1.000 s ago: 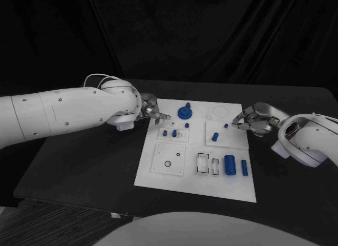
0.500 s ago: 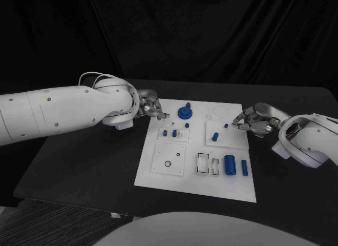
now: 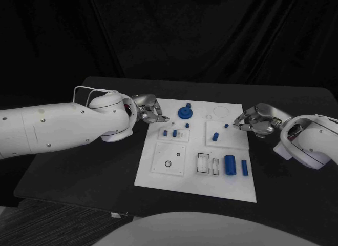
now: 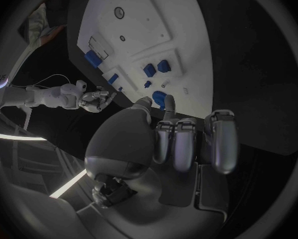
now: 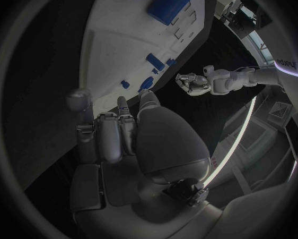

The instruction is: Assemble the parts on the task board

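Observation:
The white task board (image 3: 163, 177) lies mid-table. On it stand a blue round part with a peg (image 3: 185, 111), small blue pegs (image 3: 170, 132) and a blue peg (image 3: 215, 136). A large blue cylinder (image 3: 229, 164) lies beside a slimmer one (image 3: 244, 167). My left hand (image 3: 148, 111) hovers at the board's far left edge with its fingers curled in and nothing visible in them (image 4: 189, 143). At the board's right edge, the fingertips of my right hand (image 3: 252, 123) hover above a small blue peg (image 3: 226, 125). They do not pinch it.
The board has a square plate with a round hole (image 3: 168, 163) and rectangular slots (image 3: 204, 163) near its front. Black table (image 3: 88, 164) surrounds the board, with free room to the left and front. My left forearm (image 3: 58, 125) spans the table's left side.
My left forearm has swung lower and nearer, and its hand has turned slightly, staying nearly in place. The right hand has stayed put.

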`<act>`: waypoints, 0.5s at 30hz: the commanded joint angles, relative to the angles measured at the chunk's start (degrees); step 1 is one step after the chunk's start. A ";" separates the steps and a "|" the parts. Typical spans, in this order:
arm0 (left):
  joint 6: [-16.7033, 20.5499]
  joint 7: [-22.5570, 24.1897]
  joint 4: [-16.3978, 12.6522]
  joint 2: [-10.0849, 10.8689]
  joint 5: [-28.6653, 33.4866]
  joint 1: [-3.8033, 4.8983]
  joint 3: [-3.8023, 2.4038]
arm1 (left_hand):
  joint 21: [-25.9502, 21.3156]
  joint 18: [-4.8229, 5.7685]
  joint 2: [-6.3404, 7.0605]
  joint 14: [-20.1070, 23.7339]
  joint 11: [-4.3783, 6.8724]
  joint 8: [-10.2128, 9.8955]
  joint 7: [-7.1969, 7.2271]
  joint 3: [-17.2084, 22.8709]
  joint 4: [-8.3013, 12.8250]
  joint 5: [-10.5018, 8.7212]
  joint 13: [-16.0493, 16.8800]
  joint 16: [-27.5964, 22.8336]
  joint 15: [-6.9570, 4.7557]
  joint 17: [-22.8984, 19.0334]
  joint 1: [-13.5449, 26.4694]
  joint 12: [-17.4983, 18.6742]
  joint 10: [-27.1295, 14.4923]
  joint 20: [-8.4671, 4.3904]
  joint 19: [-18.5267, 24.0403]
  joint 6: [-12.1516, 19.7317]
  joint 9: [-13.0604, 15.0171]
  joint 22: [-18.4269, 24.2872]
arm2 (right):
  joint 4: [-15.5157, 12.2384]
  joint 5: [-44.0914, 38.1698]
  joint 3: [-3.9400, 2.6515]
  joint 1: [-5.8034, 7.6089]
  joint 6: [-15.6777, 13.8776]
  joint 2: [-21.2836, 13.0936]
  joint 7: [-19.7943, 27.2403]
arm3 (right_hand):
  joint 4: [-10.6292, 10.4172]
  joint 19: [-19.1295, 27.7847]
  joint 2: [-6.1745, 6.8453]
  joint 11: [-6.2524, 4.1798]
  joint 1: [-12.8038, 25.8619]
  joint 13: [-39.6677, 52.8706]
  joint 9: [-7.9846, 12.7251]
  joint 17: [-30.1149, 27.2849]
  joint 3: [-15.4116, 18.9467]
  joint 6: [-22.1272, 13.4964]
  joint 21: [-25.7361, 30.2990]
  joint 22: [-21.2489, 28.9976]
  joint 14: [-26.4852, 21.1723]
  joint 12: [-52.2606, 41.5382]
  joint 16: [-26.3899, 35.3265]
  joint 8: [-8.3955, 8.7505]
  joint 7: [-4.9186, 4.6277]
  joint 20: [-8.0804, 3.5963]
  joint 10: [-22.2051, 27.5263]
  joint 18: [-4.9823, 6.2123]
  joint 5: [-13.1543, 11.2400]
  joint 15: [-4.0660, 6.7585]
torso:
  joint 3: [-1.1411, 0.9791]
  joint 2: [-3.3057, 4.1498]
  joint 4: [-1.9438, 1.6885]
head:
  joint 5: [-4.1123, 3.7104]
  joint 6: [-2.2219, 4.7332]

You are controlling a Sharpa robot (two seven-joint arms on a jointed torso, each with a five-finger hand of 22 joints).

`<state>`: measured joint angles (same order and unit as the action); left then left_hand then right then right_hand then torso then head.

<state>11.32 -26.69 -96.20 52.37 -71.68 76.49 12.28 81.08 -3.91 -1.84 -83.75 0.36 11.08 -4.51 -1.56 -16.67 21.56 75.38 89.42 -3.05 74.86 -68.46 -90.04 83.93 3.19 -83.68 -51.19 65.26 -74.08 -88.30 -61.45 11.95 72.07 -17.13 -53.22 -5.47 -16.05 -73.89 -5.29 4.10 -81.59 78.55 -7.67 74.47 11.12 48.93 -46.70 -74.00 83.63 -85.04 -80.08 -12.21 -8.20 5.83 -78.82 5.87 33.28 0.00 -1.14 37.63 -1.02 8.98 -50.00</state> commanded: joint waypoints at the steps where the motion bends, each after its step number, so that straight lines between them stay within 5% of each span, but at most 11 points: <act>1: 1.13 -0.56 0.10 -0.51 -3.40 -0.41 -0.06 | -0.36 1.79 -0.30 -6.25 -0.82 -0.27 -0.10 0.41 -0.07 -0.85 14.62 0.58 0.41 15.14 0.08 0.04 6.07 0.46 -2.15 -0.03 -0.74 -13.12 | -0.17 -0.28 -0.03 -0.14 -0.25 -0.10 -0.80 | -0.32 0.40 -1.08 -0.56 -2.43 3.03 0.64 5.38 -2.53 -0.10 0.81 -5.49 0.07 1.48 0.86 -0.05 0.08 0.06 -0.38 2.05 0.82 0.22 | -0.06 -0.02 -0.04 | -0.01 0.00; 15: -2.59 -2.75 0.61 -1.90 -3.76 -1.52 -0.05 | -0.42 1.76 -1.19 -6.25 0.09 3.12 1.12 -0.78 -0.11 -2.86 14.62 0.58 -0.27 15.14 2.47 0.04 6.07 -0.04 -2.18 -3.73 -0.71 -13.10 | -0.09 -0.28 -0.03 -0.14 -0.10 -0.03 -0.88 | -0.32 0.40 -1.08 -0.56 -2.43 3.03 0.64 5.38 -2.53 -0.10 0.81 -5.49 0.07 1.48 0.86 -0.05 0.08 0.06 -0.38 2.05 0.82 0.22 | 0.01 -0.03 -0.07 | 0.12 0.00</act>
<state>10.60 -28.62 -95.58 50.58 -74.72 75.10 12.26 81.08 -3.90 -3.03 -83.75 0.43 13.65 -3.39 -1.56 -16.67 19.48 75.38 89.42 -3.07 74.87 -67.19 -90.04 83.90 3.18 -83.69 -54.36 64.86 -74.08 -88.31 -61.45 11.95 72.07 -17.12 -53.20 -5.49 -16.04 -73.89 -5.29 4.10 -81.59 78.55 -7.67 74.47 9.56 48.93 -46.70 -74.00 83.63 -85.04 -80.08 -12.20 -8.21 5.83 -78.82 5.87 33.28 0.00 -1.14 37.54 -1.12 9.01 -50.00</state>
